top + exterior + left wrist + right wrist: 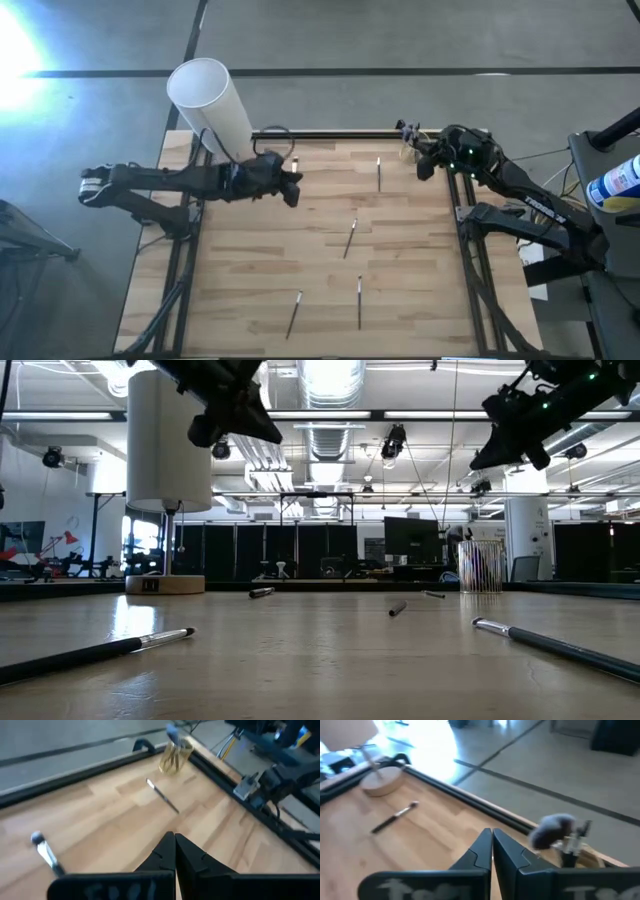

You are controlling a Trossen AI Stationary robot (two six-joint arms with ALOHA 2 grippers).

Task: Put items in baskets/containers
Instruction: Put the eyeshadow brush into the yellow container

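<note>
Thin brush-like sticks lie flat and scattered on the wooden table: one at the far middle, one at the centre, two near the near edge. The small transparent yellowish cup stands at the far right corner with several sticks upright in it. My left gripper hovers shut above the far left part of the table, touching nothing. My right gripper hovers shut beside the cup, above the table.
A tall white cylinder on a round wooden base stands at the far left corner. A black rail runs along the far edge. One more stick lies close to my left gripper.
</note>
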